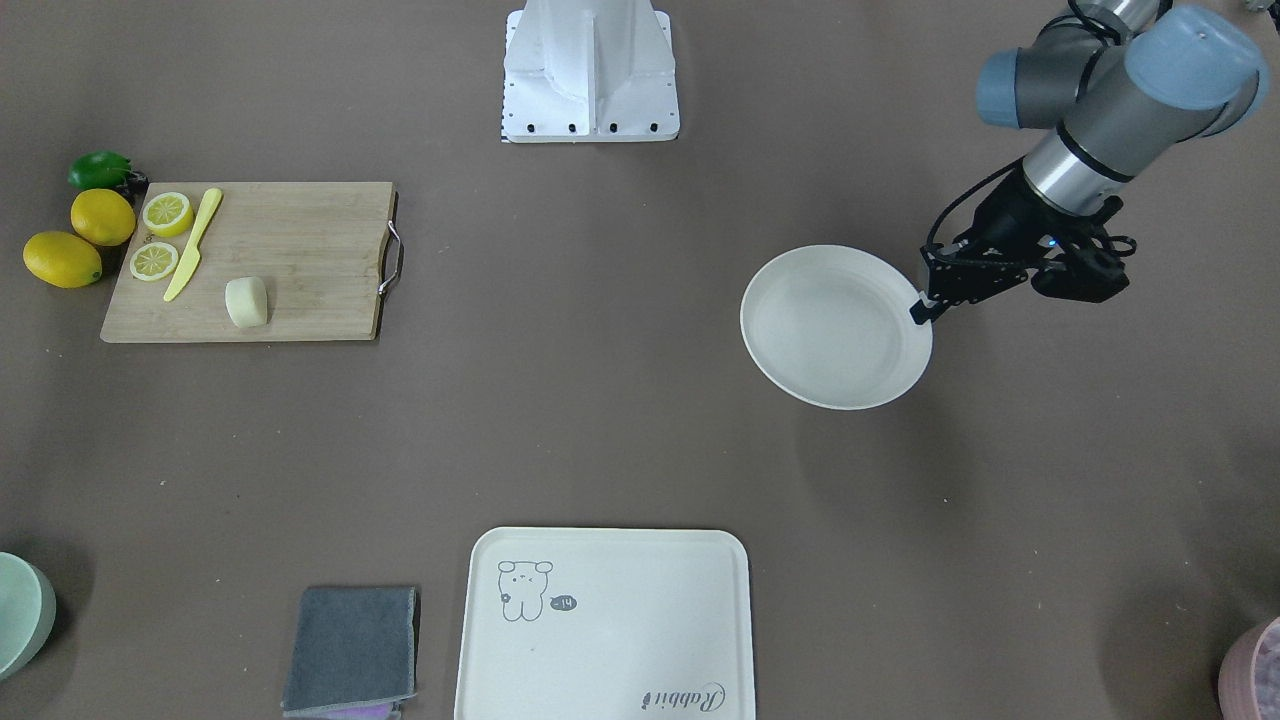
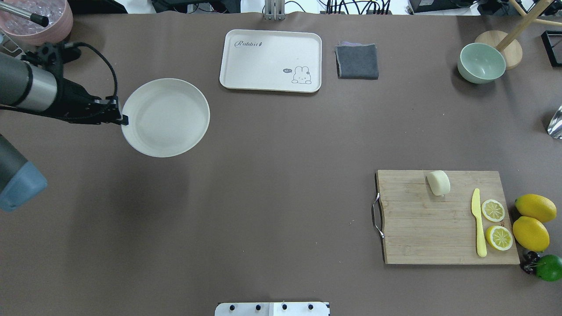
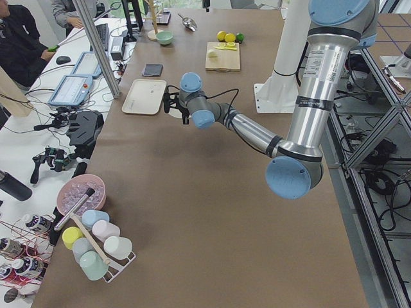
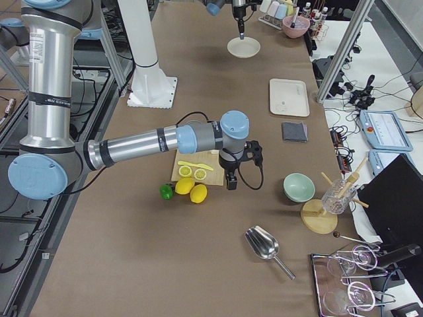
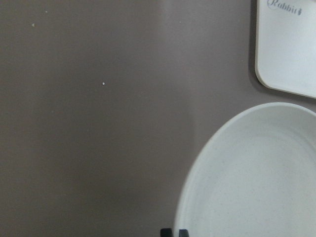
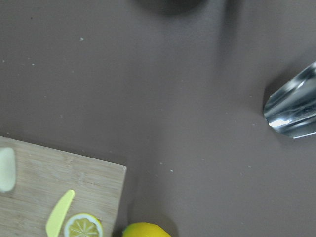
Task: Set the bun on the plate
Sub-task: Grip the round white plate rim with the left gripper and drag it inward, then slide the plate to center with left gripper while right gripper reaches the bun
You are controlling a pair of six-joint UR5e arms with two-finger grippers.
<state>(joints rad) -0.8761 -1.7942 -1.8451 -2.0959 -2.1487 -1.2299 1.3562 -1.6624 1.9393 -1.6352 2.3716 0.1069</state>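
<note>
The bun [image 2: 438, 182] lies on the wooden cutting board [image 2: 421, 228] at the robot's right side, close to the board's far edge and apart from the yellow knife [image 2: 478, 224] and the lemon slices [image 2: 493, 210]. The right hand [image 4: 231, 183] hangs near this board; it is open. Farther away, at the left side and well apart from the bun, the left hand [image 2: 124, 119] seems to pinch the rim of the plate [image 2: 164, 117], its fingers closed on it. Beyond the plate lies the cream tray [image 2: 270, 59].
</note>
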